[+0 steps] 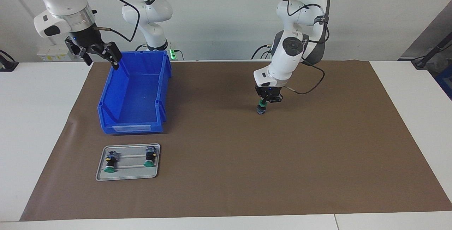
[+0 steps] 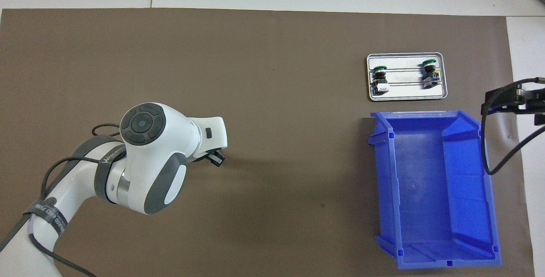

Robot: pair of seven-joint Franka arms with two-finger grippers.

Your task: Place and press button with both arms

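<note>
Facing view: you see the button [image 1: 261,108] standing upright on the brown mat [image 1: 226,173], well apart from the blue bin [image 1: 134,94], toward the left arm's end of the table.
Placing: judged done, since the button sits on the mat on its own base, cap up.
Pressing: judged under way; the left gripper [image 1: 266,101] is right on the green cap, and you cannot tell whether the cap is pushed in.
Left claw: fingertips together, holding nothing, used as a blunt tip on the cap.
Left arm pose: it reaches out from its base, forearm sloping down, wrist pointing nearly straight down over the button.
Overhead view: the left arm's wrist covers the button, so you get no check of contact there; only the gripper's black tip [image 2: 216,159] shows.
Right claw: the right gripper [image 1: 94,53] has its fingers spread wide, with nothing between them.
Right arm pose: it waits raised, over the bin's end nearest the tray.
Spare buttons: two more lie on their sides in the metal tray [image 1: 128,177], which sits farther from the robots than the bin.
Left to do: you should expect the press to finish and the left arm to lift off; the tray's two buttons are untouched.
</note>
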